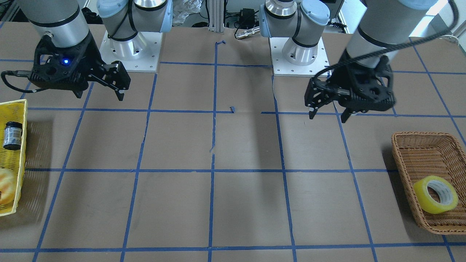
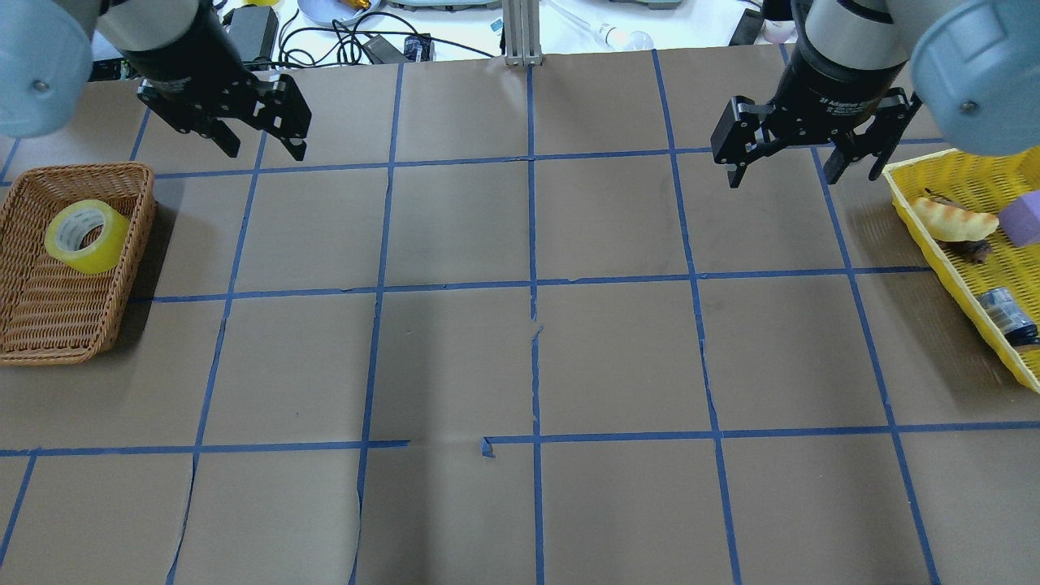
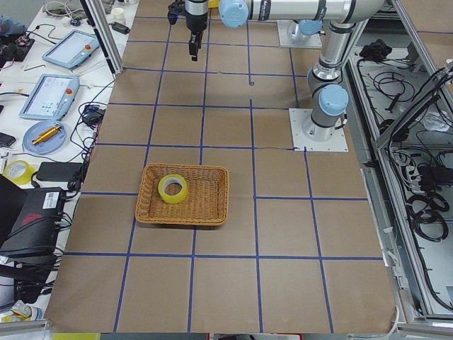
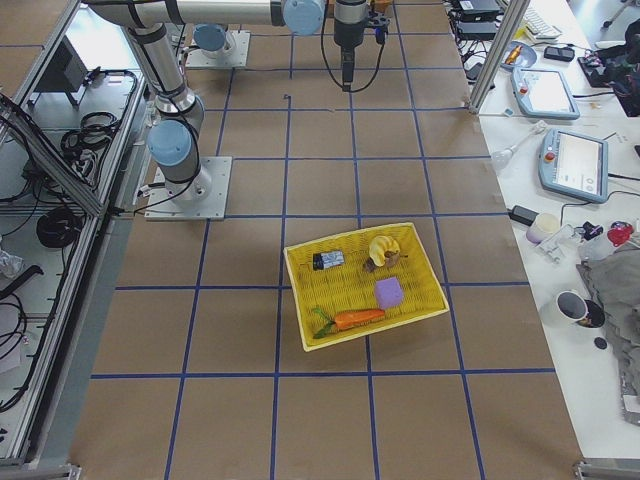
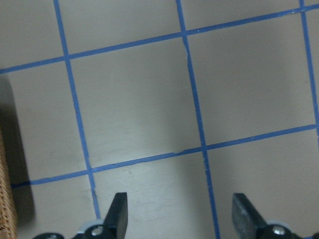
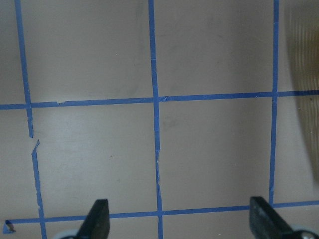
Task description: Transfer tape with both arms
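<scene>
The yellow tape roll (image 2: 85, 236) with a white core lies tilted in a brown wicker basket (image 2: 49, 341) at the table's left end. It also shows in the front view (image 1: 435, 194) and the left side view (image 3: 173, 188). My left gripper (image 2: 266, 151) is open and empty, hanging above the table beyond and to the right of that basket; it also shows in the front view (image 1: 327, 117) and its own wrist view (image 5: 181, 216). My right gripper (image 2: 784, 179) is open and empty above the table's right side, also seen in the front view (image 1: 100, 96) and its wrist view (image 6: 180, 221).
A yellow mesh basket (image 2: 898, 179) at the right end holds a small dark jar (image 2: 1007, 317), a croissant-like item (image 2: 951, 219), a purple block (image 2: 1022, 218) and a carrot (image 4: 350, 320). Blue tape lines grid the brown table. The wicker basket's edge (image 5: 5, 199) shows in the left wrist view.
</scene>
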### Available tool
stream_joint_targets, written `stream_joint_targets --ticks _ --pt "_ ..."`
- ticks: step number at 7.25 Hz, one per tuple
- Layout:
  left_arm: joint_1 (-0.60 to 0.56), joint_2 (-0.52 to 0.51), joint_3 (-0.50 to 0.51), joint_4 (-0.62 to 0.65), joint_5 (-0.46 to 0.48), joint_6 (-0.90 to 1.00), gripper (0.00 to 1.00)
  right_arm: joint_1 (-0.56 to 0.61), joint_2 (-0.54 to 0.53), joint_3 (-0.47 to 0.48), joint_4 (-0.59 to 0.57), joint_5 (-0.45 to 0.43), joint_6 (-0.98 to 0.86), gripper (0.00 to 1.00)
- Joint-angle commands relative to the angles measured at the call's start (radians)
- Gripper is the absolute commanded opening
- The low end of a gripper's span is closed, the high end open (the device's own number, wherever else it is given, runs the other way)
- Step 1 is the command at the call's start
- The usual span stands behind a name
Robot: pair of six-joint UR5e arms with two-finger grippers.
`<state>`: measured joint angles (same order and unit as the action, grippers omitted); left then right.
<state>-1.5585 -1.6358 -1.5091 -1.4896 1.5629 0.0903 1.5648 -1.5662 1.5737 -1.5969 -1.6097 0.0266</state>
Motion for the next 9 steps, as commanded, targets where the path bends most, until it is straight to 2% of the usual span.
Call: stream_joint_targets --ticks 1,4,5,6,9 --pt "-0.051 0.056 -0.051 0.012 0.025 -0.106 0.8 0.0 0.0 0.002 0.006 -0.004 -0.001 1.0" --pt "-0.019 0.068 -0.048 0.011 0.034 -0.115 0.82 0.0 0.0 0.002 0.008 -0.002 -0.001 1.0" --pt "0.012 0.068 -0.048 0.002 0.035 -0.115 0.85 0.0 -0.002 0.0 0.006 0.008 -0.025 1.0" --pt "0.011 0.068 -0.049 -0.003 0.039 -0.163 0.97 0.0 -0.002 0.0 0.006 0.001 -0.036 1.0" --pt "0.011 0.07 -0.059 -0.004 0.036 -0.175 1.0 0.0 -0.002 0.0 0.006 -0.004 -0.037 1.0"
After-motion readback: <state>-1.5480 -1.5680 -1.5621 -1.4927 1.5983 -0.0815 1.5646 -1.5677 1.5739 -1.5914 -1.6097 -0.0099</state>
